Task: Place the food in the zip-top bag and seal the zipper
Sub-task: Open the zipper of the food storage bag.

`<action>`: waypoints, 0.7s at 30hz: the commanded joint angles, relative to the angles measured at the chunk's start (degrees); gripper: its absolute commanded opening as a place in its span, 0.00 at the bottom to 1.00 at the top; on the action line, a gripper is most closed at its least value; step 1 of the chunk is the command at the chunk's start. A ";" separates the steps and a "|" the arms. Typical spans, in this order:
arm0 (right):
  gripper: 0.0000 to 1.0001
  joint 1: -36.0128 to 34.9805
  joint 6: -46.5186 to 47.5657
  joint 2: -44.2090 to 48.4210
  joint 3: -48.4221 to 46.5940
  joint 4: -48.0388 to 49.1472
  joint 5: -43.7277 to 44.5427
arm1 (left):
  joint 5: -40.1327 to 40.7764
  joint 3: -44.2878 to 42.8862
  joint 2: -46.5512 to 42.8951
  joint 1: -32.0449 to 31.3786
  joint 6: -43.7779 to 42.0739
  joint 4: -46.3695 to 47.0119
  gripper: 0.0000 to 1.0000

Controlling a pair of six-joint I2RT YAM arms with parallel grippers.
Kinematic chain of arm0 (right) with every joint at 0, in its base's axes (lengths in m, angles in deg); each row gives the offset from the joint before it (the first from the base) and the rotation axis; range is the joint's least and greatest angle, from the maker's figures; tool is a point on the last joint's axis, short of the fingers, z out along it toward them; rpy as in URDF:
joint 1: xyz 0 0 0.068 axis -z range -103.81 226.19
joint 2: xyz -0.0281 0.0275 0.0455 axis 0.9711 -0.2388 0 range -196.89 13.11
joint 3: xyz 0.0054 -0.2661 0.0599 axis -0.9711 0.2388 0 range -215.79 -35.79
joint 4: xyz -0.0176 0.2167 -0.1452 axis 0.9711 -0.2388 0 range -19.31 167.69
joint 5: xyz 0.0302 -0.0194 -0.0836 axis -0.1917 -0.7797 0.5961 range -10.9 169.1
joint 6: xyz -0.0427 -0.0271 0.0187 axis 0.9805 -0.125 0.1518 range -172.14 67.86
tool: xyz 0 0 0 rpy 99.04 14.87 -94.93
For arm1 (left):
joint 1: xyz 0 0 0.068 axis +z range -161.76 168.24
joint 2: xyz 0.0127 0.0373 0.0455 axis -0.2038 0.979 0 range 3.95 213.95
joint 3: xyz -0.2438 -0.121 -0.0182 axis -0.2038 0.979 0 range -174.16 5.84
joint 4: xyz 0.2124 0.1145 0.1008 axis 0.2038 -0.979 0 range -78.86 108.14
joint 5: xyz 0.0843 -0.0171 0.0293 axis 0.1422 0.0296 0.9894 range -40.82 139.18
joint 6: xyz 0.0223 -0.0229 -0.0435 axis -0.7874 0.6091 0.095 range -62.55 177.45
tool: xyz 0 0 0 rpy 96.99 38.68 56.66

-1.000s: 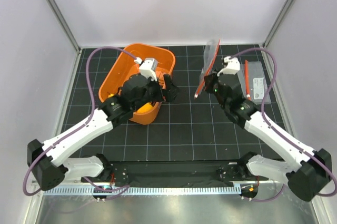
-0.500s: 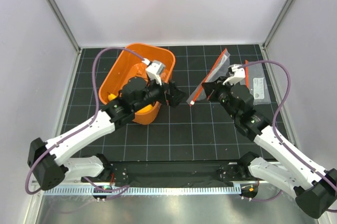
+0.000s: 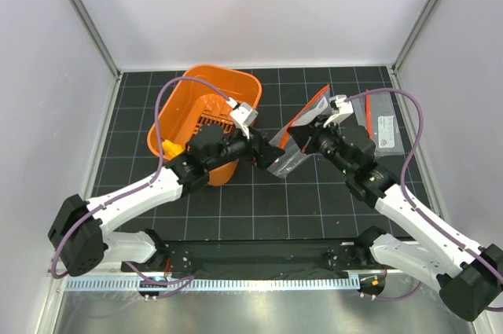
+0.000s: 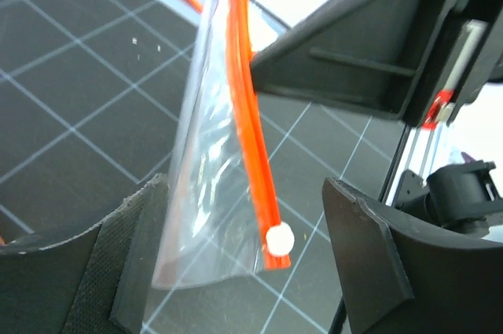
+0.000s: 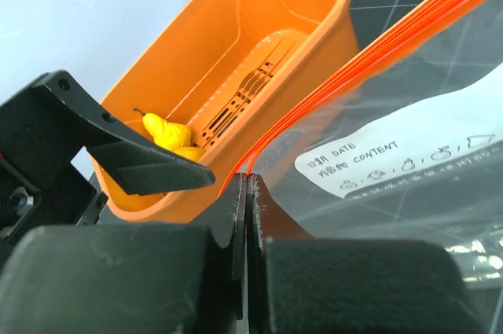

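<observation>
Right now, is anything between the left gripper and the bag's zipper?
Nothing visible. The zipper and its white slider hang free inside the open left gripper, touching neither finger. The right gripper pinches the zipper farther along.

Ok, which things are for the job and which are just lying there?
For the job:
- bag, pinched in the right gripper
- its zipper
- yellow toy food in the orange basket
- left gripper, open around the bag

Just lying about:
- spare bag, flat on the table
</observation>
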 commanded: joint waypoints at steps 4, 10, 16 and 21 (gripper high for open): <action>0.01 -0.78 -0.64 -1.20 -0.06 4.41 -2.76 | 0.30 -0.60 -0.27 -0.55 -2.14 6.60 0.78; 0.01 -1.92 -0.56 -2.88 -0.41 5.02 -3.73 | 5.38 -0.51 -0.45 -0.99 -4.78 5.28 0.70; 0.01 -3.15 -0.20 -3.49 -0.41 5.99 -4.08 | 9.17 -2.00 1.14 -1.60 -7.41 2.12 0.53; 0.01 -3.33 -0.12 -3.49 -0.32 5.90 -3.81 | 11.29 -3.67 2.89 -1.95 -8.47 -0.34 0.47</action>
